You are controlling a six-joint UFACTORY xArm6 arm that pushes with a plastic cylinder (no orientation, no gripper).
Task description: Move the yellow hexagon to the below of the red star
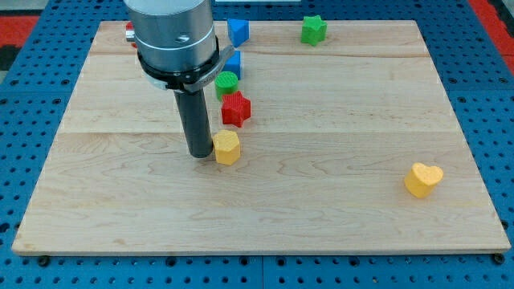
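The yellow hexagon (227, 148) lies on the wooden board, just below the red star (235, 108) and slightly to its left. My tip (200, 154) stands right against the hexagon's left side, touching it or nearly so. The dark rod rises from there to the arm's grey body, which hides part of the board's upper left.
A green round block (226, 83) sits just above the red star. Two blue blocks (238, 30) (234, 64) lie above it. A green star (314, 30) is at the top. A yellow heart (422, 179) lies at the right. A red block (129, 34) peeks out behind the arm.
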